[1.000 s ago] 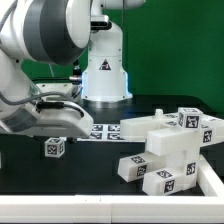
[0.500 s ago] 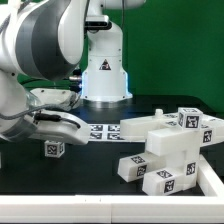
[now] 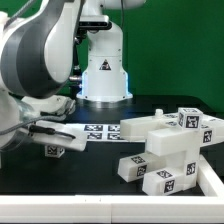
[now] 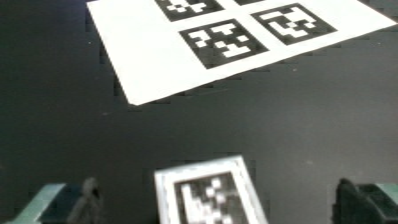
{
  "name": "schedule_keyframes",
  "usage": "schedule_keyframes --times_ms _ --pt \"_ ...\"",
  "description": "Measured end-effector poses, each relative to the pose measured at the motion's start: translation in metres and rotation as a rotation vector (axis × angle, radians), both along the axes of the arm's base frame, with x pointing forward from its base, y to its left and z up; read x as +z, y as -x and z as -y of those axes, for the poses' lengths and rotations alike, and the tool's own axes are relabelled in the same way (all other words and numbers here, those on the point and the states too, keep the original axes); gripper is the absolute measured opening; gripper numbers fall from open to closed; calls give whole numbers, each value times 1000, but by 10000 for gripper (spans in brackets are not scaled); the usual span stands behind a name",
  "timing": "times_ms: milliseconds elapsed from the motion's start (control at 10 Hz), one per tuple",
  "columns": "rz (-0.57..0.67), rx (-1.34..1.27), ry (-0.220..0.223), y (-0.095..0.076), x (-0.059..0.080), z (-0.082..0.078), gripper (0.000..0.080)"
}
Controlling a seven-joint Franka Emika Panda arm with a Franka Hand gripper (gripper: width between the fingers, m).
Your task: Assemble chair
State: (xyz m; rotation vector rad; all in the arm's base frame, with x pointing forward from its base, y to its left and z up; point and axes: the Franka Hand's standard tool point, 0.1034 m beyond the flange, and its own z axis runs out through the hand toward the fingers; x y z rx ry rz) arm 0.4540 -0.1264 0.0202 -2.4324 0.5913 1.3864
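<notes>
The arm leans low at the exterior view's left — tool (image 4: 210,203) wide open, gripping nothing.

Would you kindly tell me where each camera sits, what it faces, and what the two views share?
Exterior view: off the arm, low and level across the black table; shows the arm and base, the assembled chair pieces on its right.
Wrist view: on the wrist, looking down past the open claw; both fingers show.
Shared: the small tagged block and the marker board.
</notes>
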Motion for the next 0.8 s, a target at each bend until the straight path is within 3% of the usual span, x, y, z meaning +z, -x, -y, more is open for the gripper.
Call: schedule_keyframes --times_ms 800 --pt "-11 3 6 6 -14 -1 648"
